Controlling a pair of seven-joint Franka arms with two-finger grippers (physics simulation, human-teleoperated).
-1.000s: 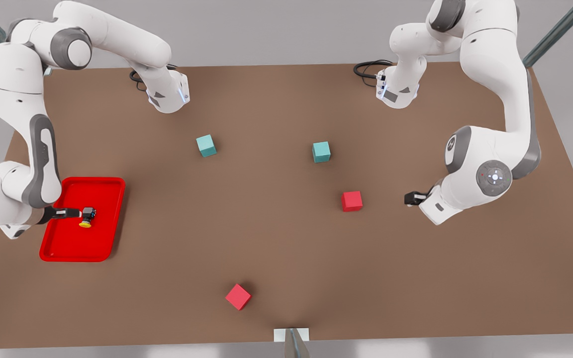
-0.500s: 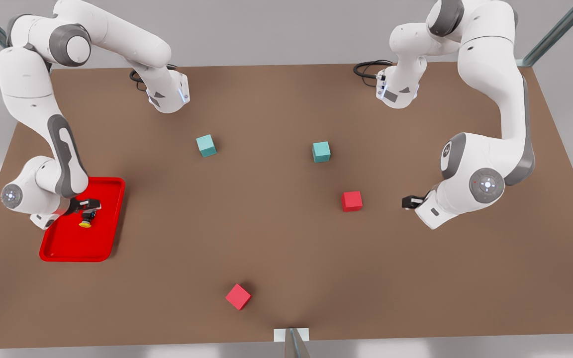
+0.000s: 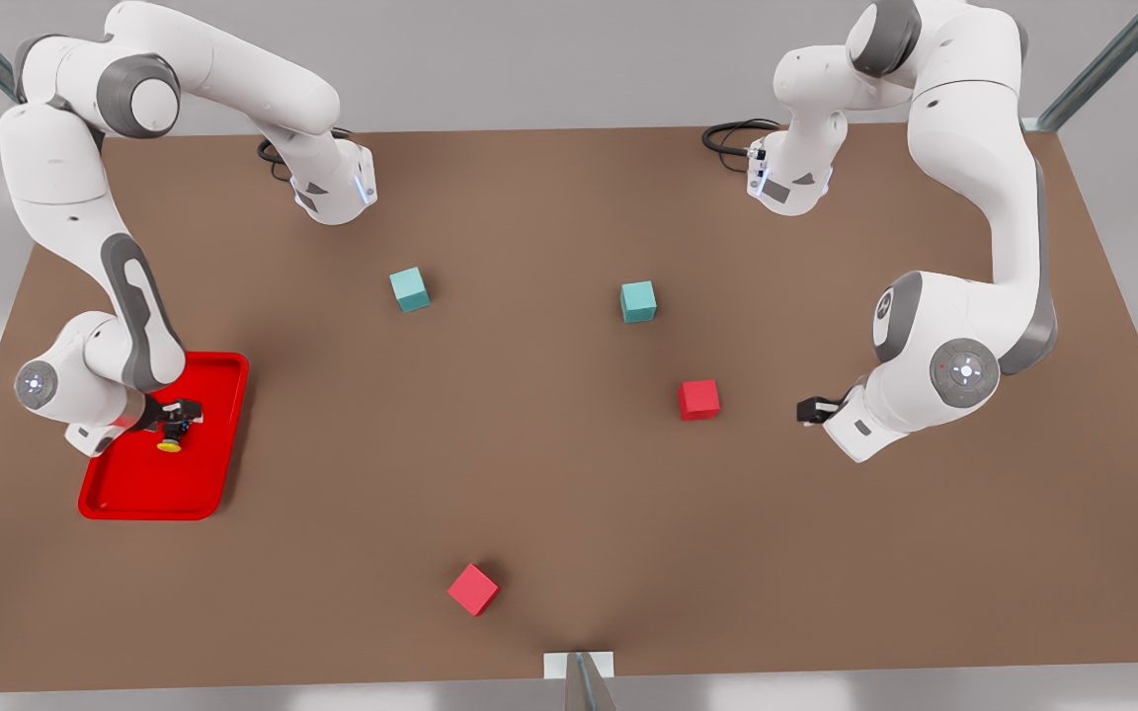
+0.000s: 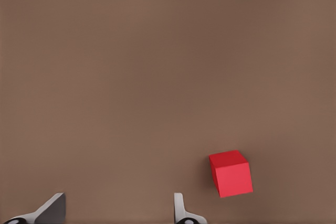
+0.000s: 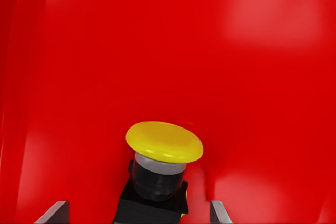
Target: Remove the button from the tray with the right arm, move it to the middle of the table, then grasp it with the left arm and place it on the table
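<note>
A: Button [image 3: 170, 442] at centre of the story: the right arm's wrist has swung in over the red tray [image 3: 223, 434] during the past second, so that the right gripper [image 3: 177, 415] now hangs above the button rather than reaching at it from the side, as it did a second ago.

B: And what does that mean for the job?

A: By my reading, the approach is nearly done and the pick itself has not begun. The button lies on its side on the tray floor, at the front view's left, where it was a second ago.

B: How wide are the fingers?

A: Spread apart. In the right wrist view the two fingertips [image 5: 52, 212] stand either side of the black body, with the yellow cap [image 5: 164, 141] pointing toward the top of the picture, and neither looks to be touching it (the tips barely enter the picture, so contact is hard to rule out). The gripper holds nothing.

B: And the other arm?

A: It waits over the table [image 3: 549, 474] at the front view's right. The left gripper [image 4: 118, 209] is also spread wide and empty, hovering above bare brown surface just beside a red cube [image 4: 231, 173]. The middle of the table is where the handover is due.
</note>
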